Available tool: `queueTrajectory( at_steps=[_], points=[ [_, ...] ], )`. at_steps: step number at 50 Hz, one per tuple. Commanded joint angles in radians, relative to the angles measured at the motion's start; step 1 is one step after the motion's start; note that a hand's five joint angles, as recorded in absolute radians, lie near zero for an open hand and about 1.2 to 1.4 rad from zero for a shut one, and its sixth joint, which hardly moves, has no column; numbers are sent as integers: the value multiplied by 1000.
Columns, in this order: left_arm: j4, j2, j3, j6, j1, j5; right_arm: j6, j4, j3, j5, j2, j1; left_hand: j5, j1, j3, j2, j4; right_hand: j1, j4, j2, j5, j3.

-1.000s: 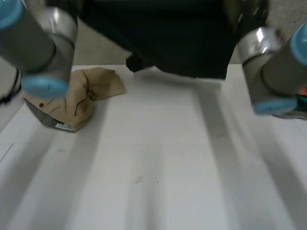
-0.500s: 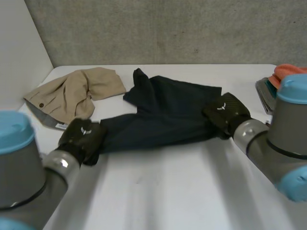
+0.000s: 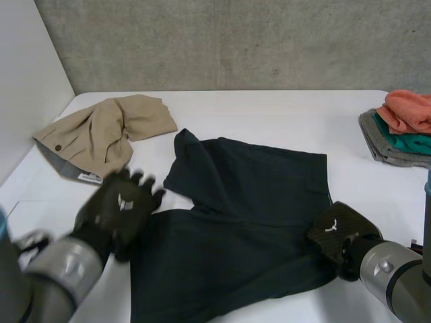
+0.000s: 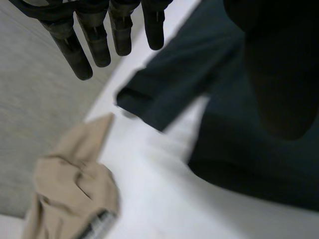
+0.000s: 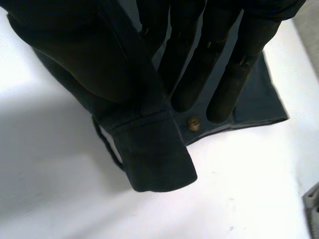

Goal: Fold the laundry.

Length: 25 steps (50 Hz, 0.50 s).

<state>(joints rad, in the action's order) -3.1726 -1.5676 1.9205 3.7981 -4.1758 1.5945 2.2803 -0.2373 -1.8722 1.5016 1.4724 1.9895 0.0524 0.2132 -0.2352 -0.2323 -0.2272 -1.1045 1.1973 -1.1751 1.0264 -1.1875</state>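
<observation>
Now left hand (image 3: pixel 120 205) spread (cloth released), right hand (image 3: pixel 340 232) pinching navy garment (image 3: pixel 249 202), pulled nearer.

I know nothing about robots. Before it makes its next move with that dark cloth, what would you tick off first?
1. Left hand free: ok. Its fingers are straight and hold nothing, at the left edge of the dark navy garment.
2. Right hand grip: ok. It pinches the garment's buttoned waistband at the right edge.
3. Garment lying flat: not ok. It is creased, and one end sticks out.
4. Garment apart from the crumpled tan garment: cannot tell. They lie very close.
5. Folded orange, teal and grey stack out of the way: ok. White table lies between.
</observation>
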Motion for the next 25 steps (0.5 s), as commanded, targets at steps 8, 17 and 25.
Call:
queueTrajectory(
  at_steps=[8, 17, 25],
  points=[
    [-96, -547, -453, -168, -187, -318, 96, 128, -4, -6, -66, 2, 356, 370, -348, -351, -356, -292, 199, -221, 195, -209],
    [-66, -765, -673, -195, -193, -367, 96, 182, -4, -1, -107, 0, 450, 464, -442, -445, -450, -292, 199, -221, 195, -209],
    [-52, -848, -775, -204, -188, -369, 97, 211, -4, 2, -121, -1, 960, 974, -952, -955, -960, -292, 199, -221, 195, -209]
  ],
)
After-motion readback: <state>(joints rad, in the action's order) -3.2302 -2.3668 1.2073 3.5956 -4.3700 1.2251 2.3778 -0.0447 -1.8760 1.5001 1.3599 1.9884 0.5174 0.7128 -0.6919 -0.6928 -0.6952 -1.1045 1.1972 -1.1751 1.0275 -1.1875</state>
